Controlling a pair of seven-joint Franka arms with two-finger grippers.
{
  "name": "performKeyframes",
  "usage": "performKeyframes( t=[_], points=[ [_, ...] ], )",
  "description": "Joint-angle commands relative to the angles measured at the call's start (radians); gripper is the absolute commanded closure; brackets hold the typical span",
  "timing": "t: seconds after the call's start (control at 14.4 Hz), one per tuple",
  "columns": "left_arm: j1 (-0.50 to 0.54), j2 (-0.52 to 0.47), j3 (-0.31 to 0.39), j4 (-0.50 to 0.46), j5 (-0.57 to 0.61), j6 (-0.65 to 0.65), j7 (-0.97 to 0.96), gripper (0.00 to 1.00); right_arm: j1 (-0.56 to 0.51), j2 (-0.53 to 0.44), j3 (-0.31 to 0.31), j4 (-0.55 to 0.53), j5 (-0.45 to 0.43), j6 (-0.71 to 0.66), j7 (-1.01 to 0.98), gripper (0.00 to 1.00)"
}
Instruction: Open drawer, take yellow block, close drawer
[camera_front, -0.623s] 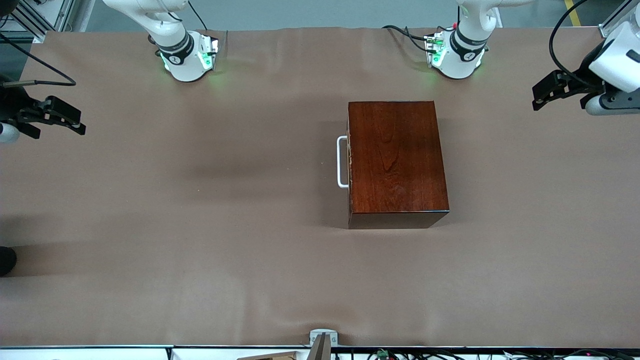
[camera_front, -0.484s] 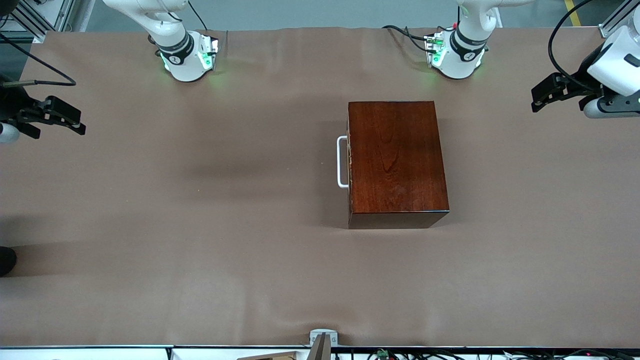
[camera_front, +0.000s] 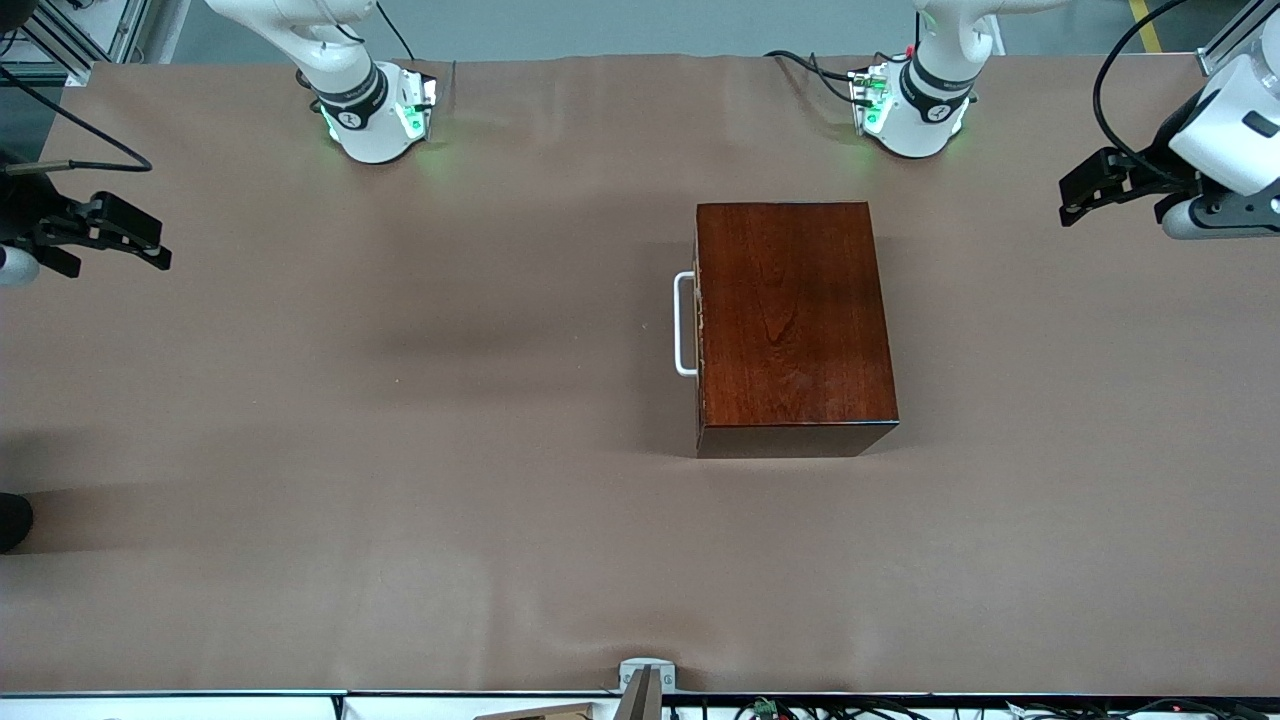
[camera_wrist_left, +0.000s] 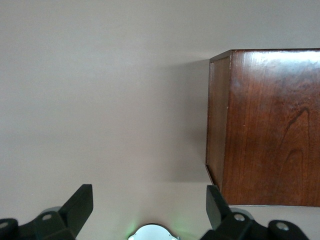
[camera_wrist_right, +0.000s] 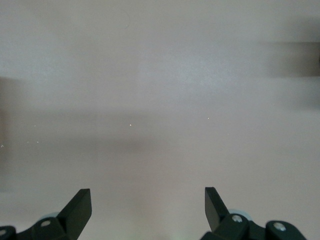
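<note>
Left gripper (camera_front: 1072, 200) edged inward, both grippers wide; right gripper (camera_front: 150, 245) waits; 1 drawer (camera_front: 685, 323) shut.

The front view looks steeply down from a high mount facing both robot bases, covering the whole table (camera_front: 400, 500). Each wrist view looks past its own fingertips onto the tabletop at closer range. The left wrist view shares the wooden box (camera_wrist_left: 270, 125) (camera_front: 790, 320) with the front view; the right wrist view shows only table surface.

Drawer (camera_front: 697, 325) shut in dark box (camera_front: 790, 320) (white handle (camera_front: 683, 324) out), mid-table
</note>
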Motion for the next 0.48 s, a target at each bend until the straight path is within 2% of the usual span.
performKeyframes(
  t=[0.0, 0.21, 0.42],
  points=[
    [-0.022, 0.061, -0.061, 0.062, -0.009, -0.024, -0.041, 0.00, -0.018, 0.010, 0.011, 0.023, 0.007, -0.012, -0.002, 0.00],
    [-0.066, 0.176, -0.151, 0.169, -0.006, -0.021, -0.198, 0.00, -0.020, 0.010, 0.011, 0.023, 0.009, -0.009, -0.004, 0.00],
    [-0.201, 0.314, -0.165, 0.269, 0.000, 0.002, -0.369, 0.00, -0.021, 0.010, 0.011, 0.023, 0.009, -0.007, -0.004, 0.00]
  ],
)
